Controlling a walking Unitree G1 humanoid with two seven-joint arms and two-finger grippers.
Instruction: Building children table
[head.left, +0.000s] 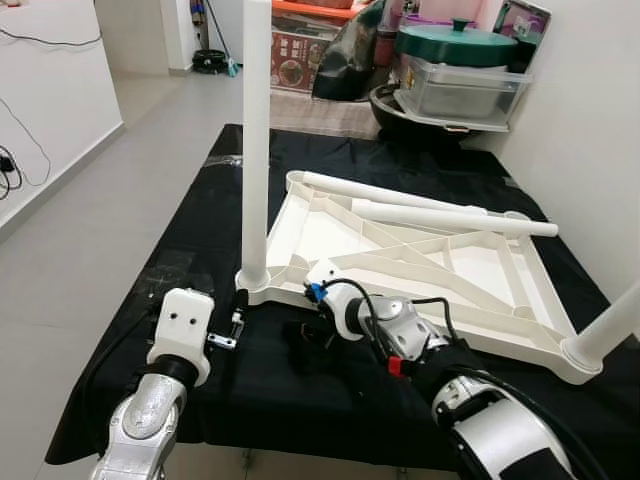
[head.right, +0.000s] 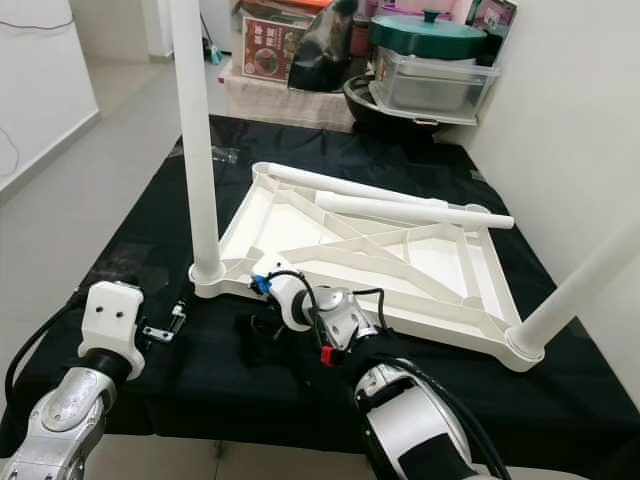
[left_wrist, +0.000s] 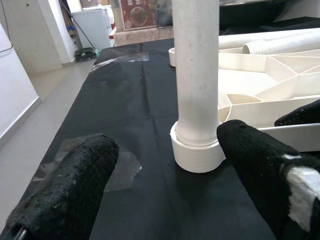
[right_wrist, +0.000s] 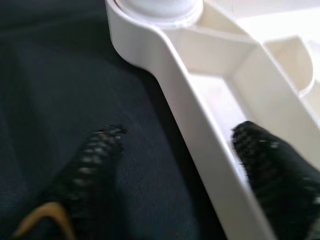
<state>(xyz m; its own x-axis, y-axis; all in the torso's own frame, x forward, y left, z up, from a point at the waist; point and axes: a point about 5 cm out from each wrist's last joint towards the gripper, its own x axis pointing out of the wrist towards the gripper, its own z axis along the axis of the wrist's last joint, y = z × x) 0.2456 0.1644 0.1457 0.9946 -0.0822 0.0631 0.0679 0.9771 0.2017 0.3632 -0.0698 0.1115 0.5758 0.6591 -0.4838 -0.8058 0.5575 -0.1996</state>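
The upturned white tabletop (head.left: 420, 265) lies on the black mat (head.left: 150, 290), with 2 legs (head.left: 256, 140) standing upright in its near corner sockets and 2 loose legs (head.left: 450, 215) lying across its far edge. The right gripper (right_wrist: 175, 165) is nearer, fingers spread astride the tabletop's near rim just beside the left socket. The left gripper (left_wrist: 165, 165), also spread, faces the left upright leg from the mat's near-left side without touching.

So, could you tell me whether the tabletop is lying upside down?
Yes: the tabletop lies ribs-up on the black cloth, two legs standing upright.
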